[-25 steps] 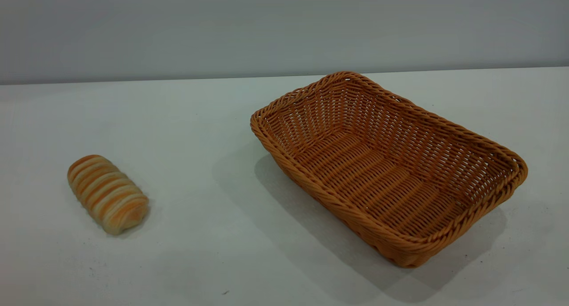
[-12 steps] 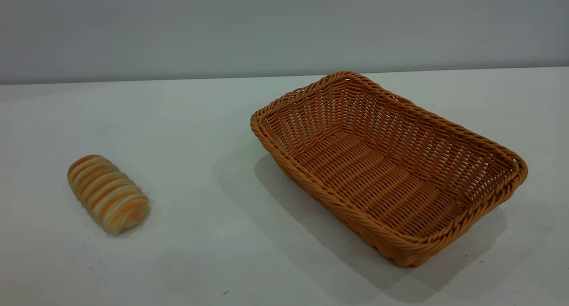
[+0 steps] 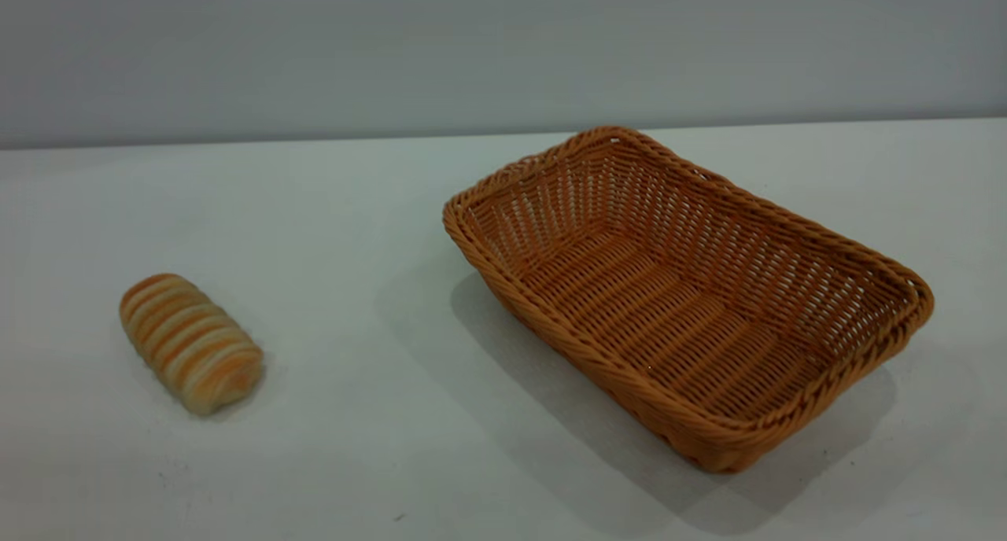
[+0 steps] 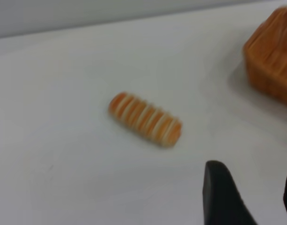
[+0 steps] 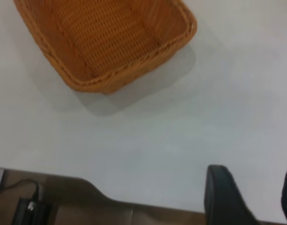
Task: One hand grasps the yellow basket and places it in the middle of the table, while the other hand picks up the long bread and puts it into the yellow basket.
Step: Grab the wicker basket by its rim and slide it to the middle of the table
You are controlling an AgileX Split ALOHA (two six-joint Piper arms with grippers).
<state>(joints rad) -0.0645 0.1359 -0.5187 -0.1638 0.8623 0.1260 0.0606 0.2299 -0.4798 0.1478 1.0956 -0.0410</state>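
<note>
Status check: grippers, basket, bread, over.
Left gripper open, off the long bread. Right gripper open, short of the yellow basket. Basket empty, right of centre. Nothing blocking.

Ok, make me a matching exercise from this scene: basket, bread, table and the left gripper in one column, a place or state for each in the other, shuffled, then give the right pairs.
Column one:
1. yellow basket
2. long bread
3. table
4. left gripper

Column two:
A. striped, lying on the table's left side
B. plain white, bearing both things
C. open, holding nothing, above the table
D. empty, standing right of centre

Pairs: 1-D, 2-A, 3-B, 4-C
</note>
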